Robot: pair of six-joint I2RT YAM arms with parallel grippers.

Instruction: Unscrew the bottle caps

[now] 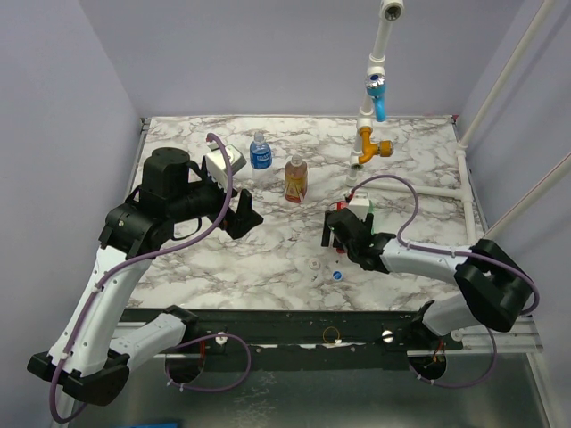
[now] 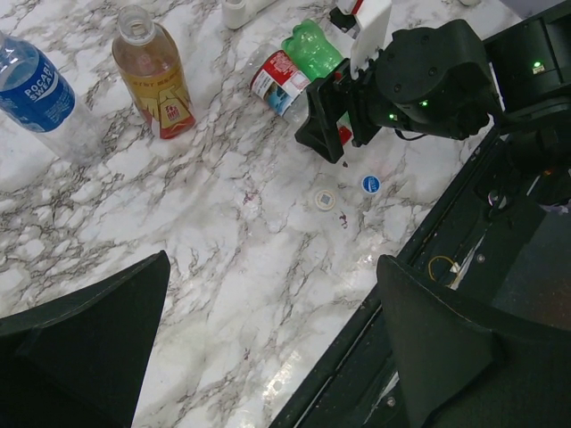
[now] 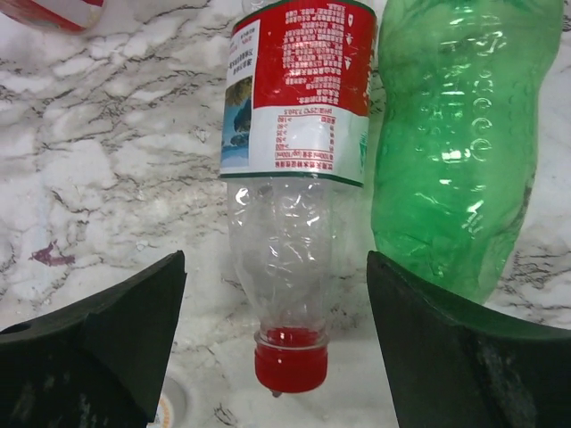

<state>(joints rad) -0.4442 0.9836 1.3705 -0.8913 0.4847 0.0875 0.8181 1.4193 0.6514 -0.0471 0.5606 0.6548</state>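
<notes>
Right hand (image 3: 275,263) open, red cap (image 3: 290,361) of the lying bottle (image 3: 299,134) between its fingers, apparently lined up to grip. Left hand (image 2: 272,267) open, empty.

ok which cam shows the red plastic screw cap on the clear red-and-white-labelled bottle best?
Right wrist: the red screw cap sits close-up and unobstructed on the lying clear bottle. Left wrist and top external: the right gripper largely hides it.

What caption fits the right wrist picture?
Open fingers straddle a lying red-capped clear bottle beside a green bottle.
</notes>
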